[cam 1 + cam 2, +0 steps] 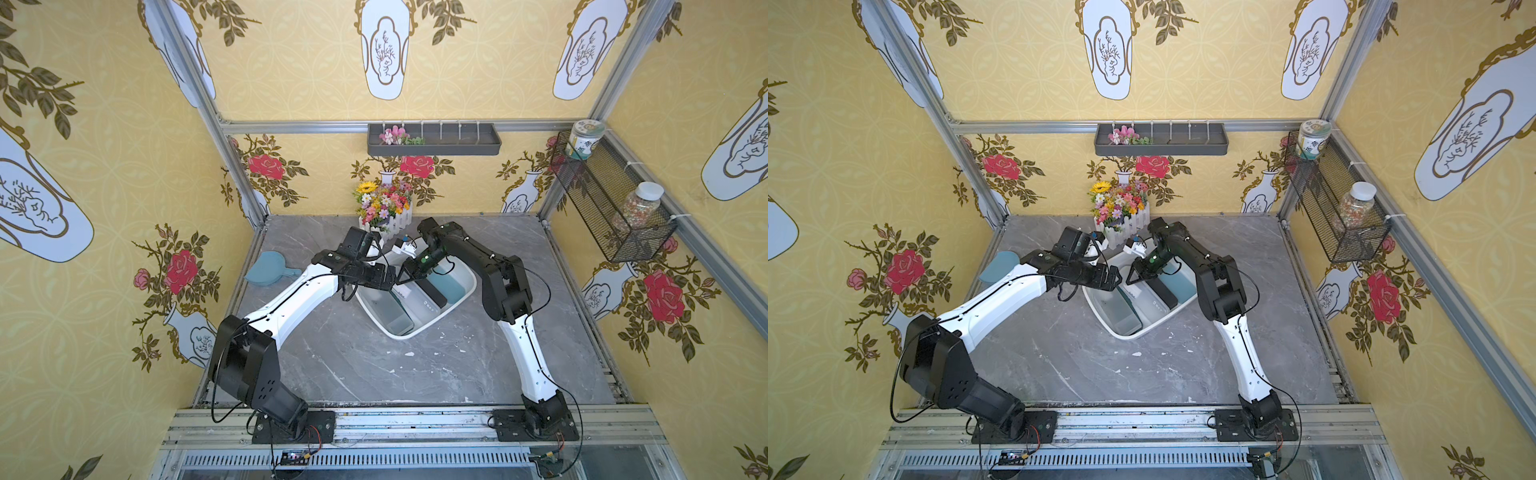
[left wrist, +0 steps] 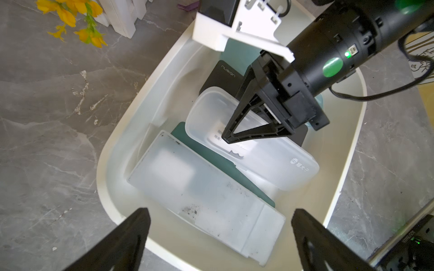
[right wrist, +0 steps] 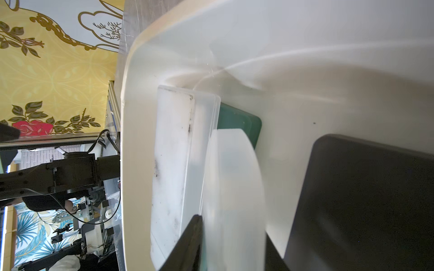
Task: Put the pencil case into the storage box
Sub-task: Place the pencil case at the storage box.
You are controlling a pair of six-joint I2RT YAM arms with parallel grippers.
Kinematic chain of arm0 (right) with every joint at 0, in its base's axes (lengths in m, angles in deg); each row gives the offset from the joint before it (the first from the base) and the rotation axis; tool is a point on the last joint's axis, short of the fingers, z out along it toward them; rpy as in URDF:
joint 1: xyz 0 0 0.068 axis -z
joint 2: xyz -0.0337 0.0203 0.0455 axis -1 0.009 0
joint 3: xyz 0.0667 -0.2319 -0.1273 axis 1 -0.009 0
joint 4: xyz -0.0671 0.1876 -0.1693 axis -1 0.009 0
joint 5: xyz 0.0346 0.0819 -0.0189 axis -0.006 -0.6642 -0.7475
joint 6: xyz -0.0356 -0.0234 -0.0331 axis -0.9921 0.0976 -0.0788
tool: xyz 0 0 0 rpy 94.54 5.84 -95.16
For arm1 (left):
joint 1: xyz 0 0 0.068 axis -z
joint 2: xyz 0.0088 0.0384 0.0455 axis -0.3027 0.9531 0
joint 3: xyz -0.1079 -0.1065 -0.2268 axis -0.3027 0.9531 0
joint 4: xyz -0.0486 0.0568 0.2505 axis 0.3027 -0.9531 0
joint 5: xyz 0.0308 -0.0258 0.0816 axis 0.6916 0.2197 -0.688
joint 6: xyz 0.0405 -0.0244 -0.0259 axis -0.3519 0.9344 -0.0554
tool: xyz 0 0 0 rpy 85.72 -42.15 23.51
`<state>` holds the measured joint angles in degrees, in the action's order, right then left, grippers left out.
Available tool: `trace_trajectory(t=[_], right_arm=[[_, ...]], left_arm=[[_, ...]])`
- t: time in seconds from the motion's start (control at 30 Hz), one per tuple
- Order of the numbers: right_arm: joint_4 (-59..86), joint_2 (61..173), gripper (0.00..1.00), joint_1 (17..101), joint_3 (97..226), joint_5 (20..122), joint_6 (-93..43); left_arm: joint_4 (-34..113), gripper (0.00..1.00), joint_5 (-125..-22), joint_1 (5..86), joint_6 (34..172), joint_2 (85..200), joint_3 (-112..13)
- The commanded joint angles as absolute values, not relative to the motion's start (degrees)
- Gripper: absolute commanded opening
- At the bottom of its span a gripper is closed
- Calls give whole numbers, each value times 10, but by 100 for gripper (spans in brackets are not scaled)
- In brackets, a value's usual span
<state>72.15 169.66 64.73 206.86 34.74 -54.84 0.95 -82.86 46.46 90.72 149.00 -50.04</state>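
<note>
Pencil case (image 2: 270,164), frosted and round-cornered, lies tilted inside the storage box (image 2: 126,140), over a dark green case (image 2: 206,154) and a black case (image 2: 218,77), beside a frosted rectangular case (image 2: 199,194). The right gripper (image 2: 226,138) reaches down with a finger on each side of it; whether they press it I cannot tell. The left gripper (image 2: 220,211) hangs above, fingers wide apart. The box sits on a grey marble table (image 1: 374,365), walled by yellow wallpaper (image 1: 291,62) of roses and vases.
</note>
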Motion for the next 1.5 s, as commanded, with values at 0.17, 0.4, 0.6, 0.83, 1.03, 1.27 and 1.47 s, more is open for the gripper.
trace_trajectory(t=[0.17,0.4,0.6,0.83,1.03,1.27,1.47], right_arm=[[684,1674,84,637,2042,431,-527],[588,1601,96,648,1967,529,-474],[563,1563,96,654,1938,529,-460],[572,1552,93,650,1923,523,-457],[566,1519,67,647,1871,563,-450],[606,1530,54,629,1862,613,-471],[587,1522,43,622,1830,623,-463]], left_arm=[[20,100,-820,464,907,1497,-496],[20,100,-820,464,907,1495,-494],[19,100,-818,464,908,1493,-493],[20,100,-817,464,908,1493,-492],[22,100,-817,464,909,1493,-490],[25,100,-827,464,914,1490,-486],[26,100,-830,464,918,1485,-478]])
